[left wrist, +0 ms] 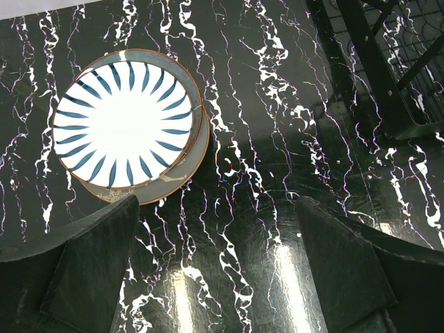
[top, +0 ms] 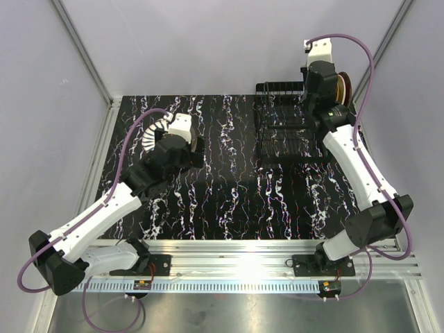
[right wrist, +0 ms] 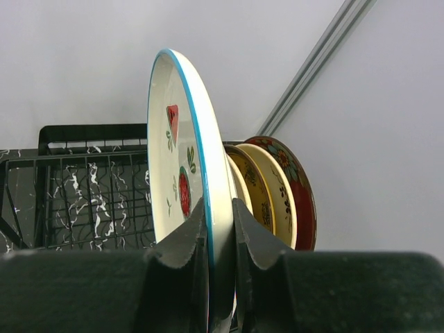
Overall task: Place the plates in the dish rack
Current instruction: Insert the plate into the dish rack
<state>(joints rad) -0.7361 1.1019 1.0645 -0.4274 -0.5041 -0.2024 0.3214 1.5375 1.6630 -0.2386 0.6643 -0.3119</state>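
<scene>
My right gripper (right wrist: 220,208) is shut on the rim of a white plate with a teal edge and red watermelon slices (right wrist: 182,125), held upright over the black wire dish rack (right wrist: 90,187). Just behind it, a yellow plate (right wrist: 262,187) and a red floral plate (right wrist: 300,187) stand upright in the rack. In the top view the right gripper (top: 325,94) hangs over the rack's (top: 284,132) back right part, beside those standing plates (top: 343,87). A stack topped by a blue-striped white plate (left wrist: 123,123) lies on the table. My left gripper (left wrist: 216,208) hovers open just beside it, with nothing in it.
The table (top: 229,194) is black marble with white veins. White walls and metal frame posts close in the back and sides. The rack's corner (left wrist: 388,76) shows at the upper right of the left wrist view. The left arm (top: 118,201) partly covers the plate stack (top: 153,133) from above.
</scene>
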